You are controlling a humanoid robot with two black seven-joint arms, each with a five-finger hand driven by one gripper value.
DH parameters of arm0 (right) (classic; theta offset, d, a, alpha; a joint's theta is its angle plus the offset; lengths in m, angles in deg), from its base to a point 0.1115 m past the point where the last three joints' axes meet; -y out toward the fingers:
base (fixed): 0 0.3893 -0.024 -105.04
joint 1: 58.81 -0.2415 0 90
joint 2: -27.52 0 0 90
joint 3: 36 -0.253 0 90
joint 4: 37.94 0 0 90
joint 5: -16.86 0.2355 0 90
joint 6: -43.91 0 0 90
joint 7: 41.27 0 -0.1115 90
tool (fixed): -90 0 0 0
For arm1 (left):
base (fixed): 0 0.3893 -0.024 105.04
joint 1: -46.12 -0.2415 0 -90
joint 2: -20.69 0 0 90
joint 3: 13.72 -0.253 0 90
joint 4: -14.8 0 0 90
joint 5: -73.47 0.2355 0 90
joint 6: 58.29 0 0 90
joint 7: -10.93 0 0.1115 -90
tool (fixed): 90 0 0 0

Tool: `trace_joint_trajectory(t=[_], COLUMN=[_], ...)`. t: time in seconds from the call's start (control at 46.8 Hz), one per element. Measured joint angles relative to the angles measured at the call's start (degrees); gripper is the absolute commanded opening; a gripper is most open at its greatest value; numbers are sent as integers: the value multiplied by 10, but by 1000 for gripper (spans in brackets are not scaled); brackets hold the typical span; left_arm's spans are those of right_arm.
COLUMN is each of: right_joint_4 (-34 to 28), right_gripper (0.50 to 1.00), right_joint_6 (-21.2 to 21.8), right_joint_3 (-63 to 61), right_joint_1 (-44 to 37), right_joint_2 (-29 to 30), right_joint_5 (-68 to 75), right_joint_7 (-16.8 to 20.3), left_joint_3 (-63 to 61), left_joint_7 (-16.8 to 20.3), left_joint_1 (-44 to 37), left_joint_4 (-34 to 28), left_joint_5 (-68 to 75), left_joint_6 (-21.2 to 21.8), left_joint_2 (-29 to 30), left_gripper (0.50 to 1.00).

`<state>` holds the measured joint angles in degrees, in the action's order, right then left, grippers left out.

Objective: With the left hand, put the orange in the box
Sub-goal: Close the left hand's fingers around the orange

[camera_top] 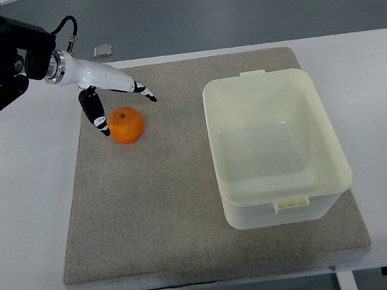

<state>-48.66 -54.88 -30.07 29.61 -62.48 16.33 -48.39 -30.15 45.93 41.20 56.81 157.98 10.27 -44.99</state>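
Orange sits on the mat, far-left part, well left of the empty box. Round, no long axis. Left robot hand is right over its far-left side, fingers spread, one dark fingertip touching or nearly touching the orange's left edge; nothing clamped yet. Right arm not visible. No readable writing anywhere.
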Motion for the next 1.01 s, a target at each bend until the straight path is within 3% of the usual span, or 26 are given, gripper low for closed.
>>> trace_joint_trajectory(t=[0.834, 1.005], right_joint_4=[0, 0], right_gripper=[932, 932], right_joint_6=[0, 0], right_joint_3=[0, 0], right_joint_1=[0, 0], right_joint_2=[0, 0], right_joint_5=[0, 0], right_joint_7=[0, 0], left_joint_3=[1, 0], left_joint_7=[0, 0], left_joint_1=[-30, -41], left_joint_4=[-17, -21], left_joint_5=[2, 6], left_joint_6=[4, 31], left_joint_2=[3, 1], left_gripper=[990, 990])
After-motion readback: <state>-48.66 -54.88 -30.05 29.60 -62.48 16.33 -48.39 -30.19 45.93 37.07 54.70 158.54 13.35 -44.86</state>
